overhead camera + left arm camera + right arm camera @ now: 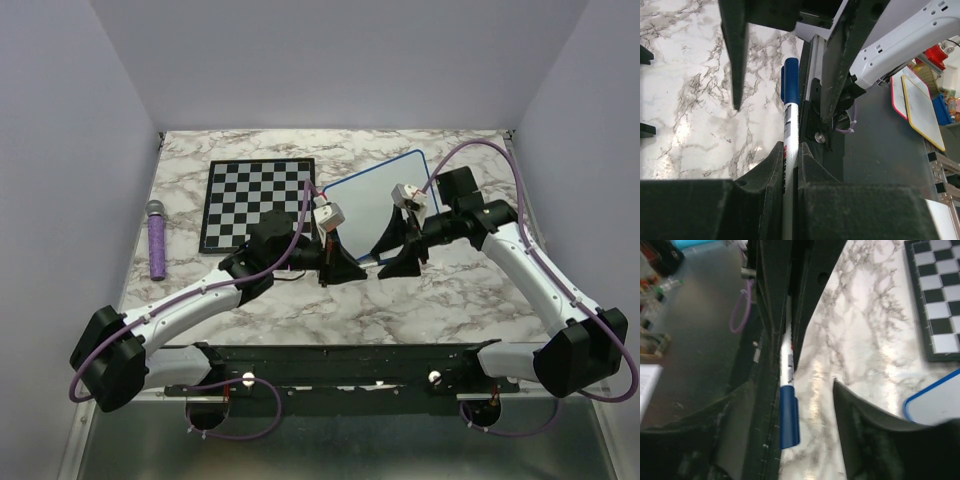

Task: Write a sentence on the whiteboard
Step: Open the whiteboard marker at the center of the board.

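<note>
My left gripper (790, 147) is shut on the white barrel of a marker (789, 125), whose blue cap (790, 80) points at my right gripper. In the top view the left gripper (340, 268) and right gripper (392, 262) meet nose to nose in front of the whiteboard (365, 200). The board is blue-framed, and no writing shows on its visible part. My right gripper (810, 430) is open. The blue cap (789, 415) lies between its fingers, touching neither. A corner of the whiteboard (940, 400) shows at the right of the right wrist view.
A black-and-white chessboard (255, 205) lies left of the whiteboard, also in the right wrist view (935, 295). A purple microphone (157, 240) lies near the table's left edge. Grey walls close in the back and sides. The black mounting rail (330, 365) runs along the near edge.
</note>
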